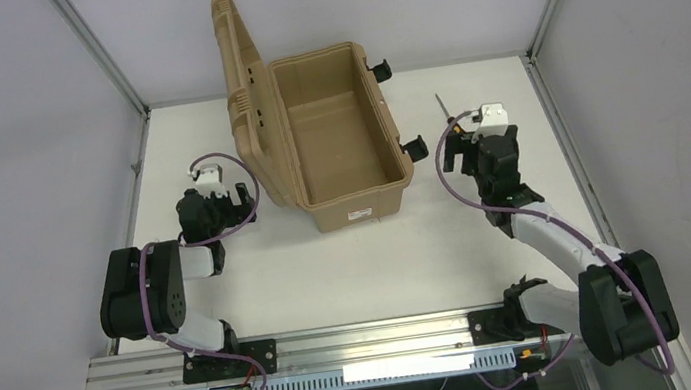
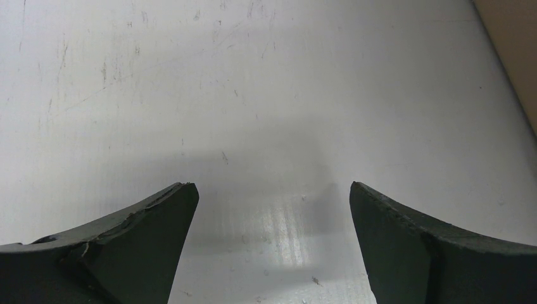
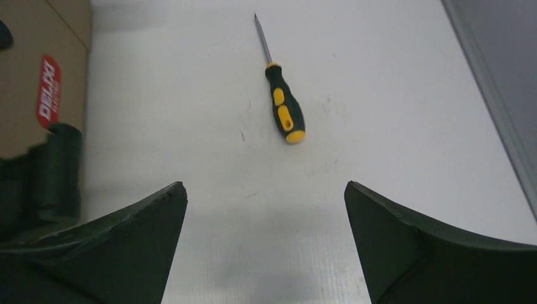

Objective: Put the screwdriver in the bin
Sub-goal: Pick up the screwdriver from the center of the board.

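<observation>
Right wrist view: the right gripper (image 3: 266, 189), jaws wide apart, hangs short of the screwdriver (image 3: 285, 104), which lies flat between the open bin (image 1: 363, 203) and the table's (image 1: 382, 271) right edge. This looks like the approach step. The next move calls for straddling the handle, then closing.

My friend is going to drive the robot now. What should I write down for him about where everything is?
Left hand: open, empty, over bare table left of the bin.
Right hand: open, empty, pointed at the screwdriver, not touching it.
Screwdriver: lying flat on the table right of the bin, tip pointing away from the robot.
Bin: lid open, nothing seen inside.
Done: nothing picked up yet.
Left: grab the screwdriver with the right hand, carry it over the bin, drop it in.
</observation>
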Tool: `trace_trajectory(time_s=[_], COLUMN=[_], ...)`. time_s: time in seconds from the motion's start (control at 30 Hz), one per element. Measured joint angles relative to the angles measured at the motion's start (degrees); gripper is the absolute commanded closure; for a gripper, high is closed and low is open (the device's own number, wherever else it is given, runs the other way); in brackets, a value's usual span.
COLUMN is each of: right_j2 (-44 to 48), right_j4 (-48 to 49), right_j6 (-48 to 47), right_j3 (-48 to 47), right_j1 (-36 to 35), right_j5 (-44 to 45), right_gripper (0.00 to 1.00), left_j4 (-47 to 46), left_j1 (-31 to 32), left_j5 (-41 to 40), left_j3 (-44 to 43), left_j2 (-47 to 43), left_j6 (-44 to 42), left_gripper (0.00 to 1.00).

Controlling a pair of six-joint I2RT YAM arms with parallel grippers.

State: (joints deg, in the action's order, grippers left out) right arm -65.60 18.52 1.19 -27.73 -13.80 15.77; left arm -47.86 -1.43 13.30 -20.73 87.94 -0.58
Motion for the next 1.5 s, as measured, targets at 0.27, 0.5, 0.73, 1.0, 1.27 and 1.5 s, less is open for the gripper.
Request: trace_trajectory(time_s=[0.27,0.5,0.73,1.0,1.27,1.5], right_j2=[7.2,7.5,5.3,0.1,-6.5,-9.8], right_j4=[-15.1,-27.6,-39.0,-49.7,-58.7,-62.9], right_j6=[0.0,-0.2,-2.0,-3.3,-4.0,-4.4], right_j3=[-12.3,-24.8,-41.4,-58.6,-74.2,-81.1], right_j1=[0.0,0.0,0.1,0.1,0.1,0.1], right_j5=[-0.2,-1.1,-1.5,-1.4,-1.4,-1.2], right_gripper=[0.01,0.01,0.01,0.01,0.0,0.0], left_j4=[0.0,0.0,0.0,0.0,0.0,0.0], left_j1=[0.0,0.0,0.0,0.0,0.0,0.0], left_j5=[0.0,0.0,0.0,0.0,0.0,0.0], left_j3=[0.0,0.0,0.0,0.0,0.0,0.0], left_j2=[0.0,0.0,0.0,0.0,0.0,0.0], left_j6=[0.0,0.0,0.0,0.0,0.0,0.0], left_gripper=[0.01,0.01,0.01,0.01,0.01,0.01])
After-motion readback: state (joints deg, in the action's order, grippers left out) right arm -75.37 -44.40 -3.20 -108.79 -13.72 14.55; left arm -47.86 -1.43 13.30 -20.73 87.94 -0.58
